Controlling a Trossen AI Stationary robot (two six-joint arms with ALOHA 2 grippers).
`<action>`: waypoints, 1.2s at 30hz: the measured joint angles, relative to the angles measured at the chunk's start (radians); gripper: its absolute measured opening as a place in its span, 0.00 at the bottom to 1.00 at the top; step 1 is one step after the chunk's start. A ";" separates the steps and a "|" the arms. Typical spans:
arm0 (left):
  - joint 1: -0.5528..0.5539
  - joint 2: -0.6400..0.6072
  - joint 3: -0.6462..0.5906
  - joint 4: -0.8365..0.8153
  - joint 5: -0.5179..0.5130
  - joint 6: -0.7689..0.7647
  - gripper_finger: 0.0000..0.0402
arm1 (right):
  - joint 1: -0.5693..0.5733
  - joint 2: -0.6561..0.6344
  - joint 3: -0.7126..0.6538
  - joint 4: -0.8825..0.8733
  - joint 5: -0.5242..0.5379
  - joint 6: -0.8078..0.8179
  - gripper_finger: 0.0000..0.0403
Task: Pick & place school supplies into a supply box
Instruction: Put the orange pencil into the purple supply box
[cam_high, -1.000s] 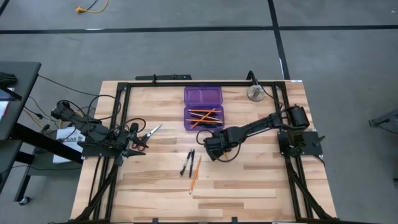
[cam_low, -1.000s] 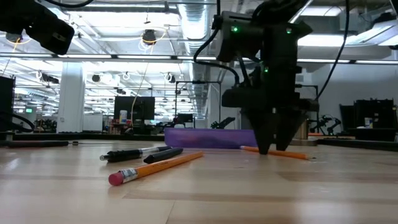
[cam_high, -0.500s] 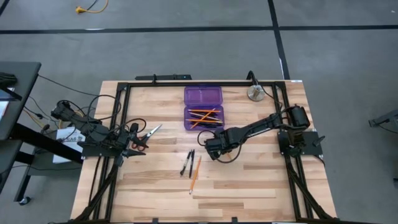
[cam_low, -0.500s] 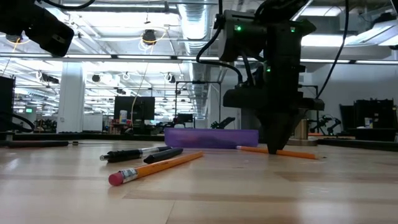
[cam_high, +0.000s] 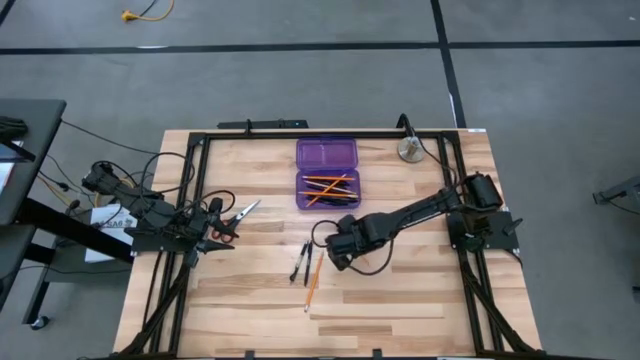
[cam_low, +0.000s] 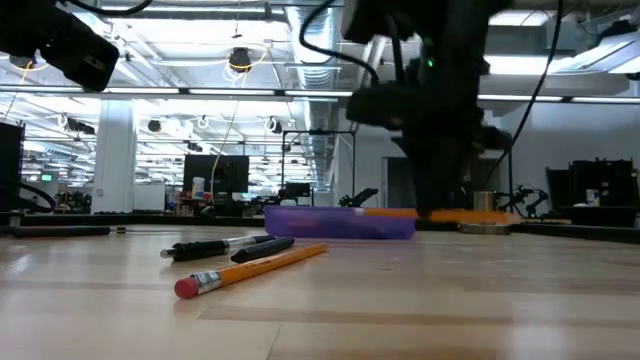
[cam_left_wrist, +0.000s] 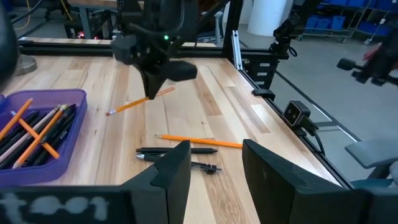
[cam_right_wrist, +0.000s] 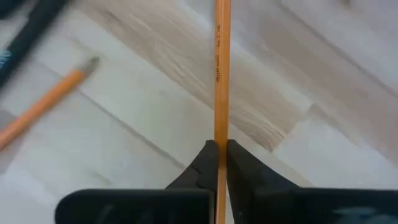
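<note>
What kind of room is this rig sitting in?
Probably a large robotics lab or workshop: exposed ceiling ducts and strip lighting, other workbenches with robot arms beyond the wooden table, and a taped concrete floor.

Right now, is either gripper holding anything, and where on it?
The right gripper is shut on an orange pencil, pinched partway along its shaft, lifted off the table. The left gripper is open, empty.

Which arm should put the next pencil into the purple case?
Right. The right gripper is shut on an orange pencil, lifted off the table near the purple case. The left gripper waits open by the scissors, farther from the case.
</note>
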 joint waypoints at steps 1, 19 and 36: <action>0.000 0.000 0.000 0.000 0.000 0.000 0.33 | 0.000 0.001 0.021 -0.025 0.003 -0.013 0.01; 0.000 0.000 0.000 0.000 -0.012 0.001 0.33 | -0.240 -0.002 0.315 -0.164 0.177 -0.578 0.00; 0.000 0.000 -0.001 -0.001 -0.012 0.002 0.33 | -0.468 0.036 0.260 0.024 0.009 -0.823 0.01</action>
